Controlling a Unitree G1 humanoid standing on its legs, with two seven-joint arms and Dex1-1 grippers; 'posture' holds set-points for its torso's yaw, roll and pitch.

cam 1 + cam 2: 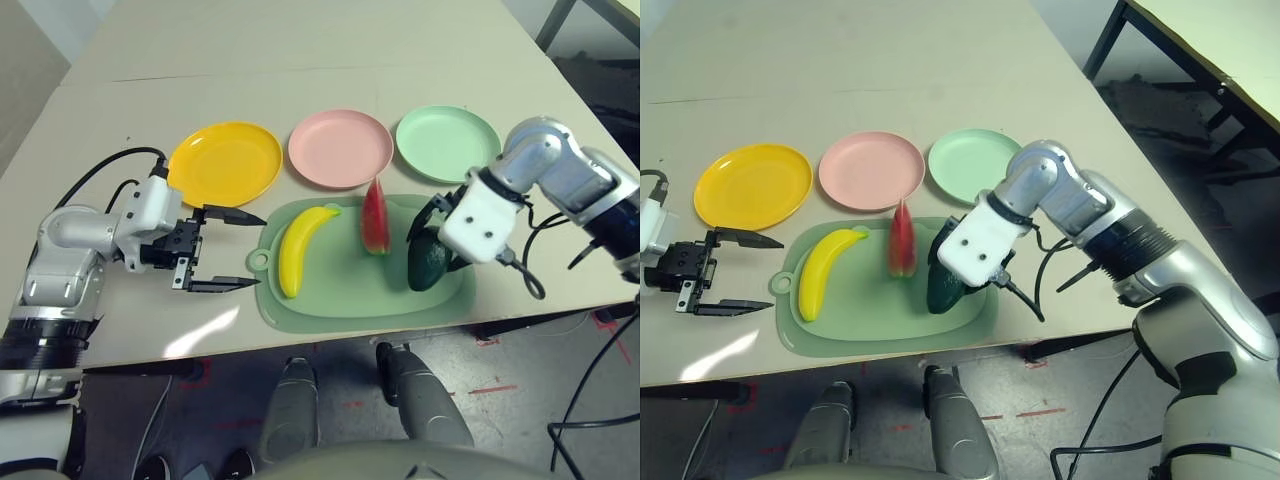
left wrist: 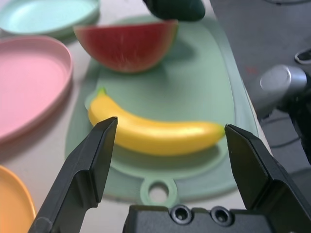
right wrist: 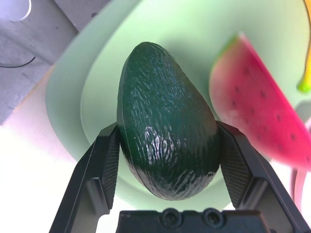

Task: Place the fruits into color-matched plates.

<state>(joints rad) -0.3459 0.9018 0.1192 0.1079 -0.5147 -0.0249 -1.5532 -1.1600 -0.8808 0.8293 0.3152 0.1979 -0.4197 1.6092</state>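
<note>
A pale beige table (image 1: 300,60) carries everything. Along its far side sit three round, shallow, smooth plastic plates in a row: the yellow plate (image 1: 225,162) at left, the pink plate (image 1: 340,147) in the middle, the mint green plate (image 1: 447,143) at right, all bare. Nearer lies a pale green mat (image 1: 350,290), a rounded rectangle with a raised rim and a small ring tab on its left edge.

On the mat's left part lies the banana (image 1: 298,248), curved, glossy yellow with a green tip pointing far-right. At the mat's middle stands the watermelon wedge (image 1: 375,218), red with dark seed marks and a thin green rind, just beside the banana's tip but apart from it. On the right part is the avocado (image 1: 428,262), dark green, oval, with a pebbled, shiny skin.

The right gripper (image 3: 167,150) pinches the avocado between its two black ribbed pads, one on each flank; the fruit is at the mat's right end, and whether it rests on the mat or is lifted cannot be told. The white wrist housing covers part of the avocado from above.

The left gripper (image 1: 230,250) hovers over bare table just left of the mat, its pointed black fingers (image 2: 92,160) spread wide and aimed at the banana, touching nothing.

No writing can be read anywhere.
</note>
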